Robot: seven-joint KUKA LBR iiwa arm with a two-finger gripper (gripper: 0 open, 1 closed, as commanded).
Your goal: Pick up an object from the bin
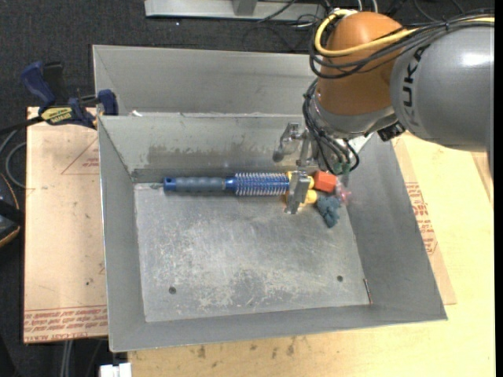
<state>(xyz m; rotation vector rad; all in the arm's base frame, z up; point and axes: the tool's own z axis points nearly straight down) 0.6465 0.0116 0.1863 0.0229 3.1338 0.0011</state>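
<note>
While the arm (456, 77) is reaching in from the 3 o'clock side, the tool (297, 193) is hanging low at about 1 o'clock on the floor of the grey bin (236, 289), close to the back wall. It's sitting right at the bristle end of a long brush (236, 184). The brush is lying flat along the 12 o'clock edge of the floor, with its blue handle pointing toward 9 o'clock and the blue ribbed bristle part pointing toward 3. Honestly I can't tell how far open the tool is, or whether it's actually gripping anything, because its metal parts are overlapping the brush tip from this angle. The orange cover (357, 61) on the wrist is looming just above it. Just beside the tool, at its 3 o'clock, a little cluster of bits is lying together: an orange block (324, 183), a yellow piece (311, 197) and a teal piece (330, 213) sticking out toward 5 o'clock.
</note>
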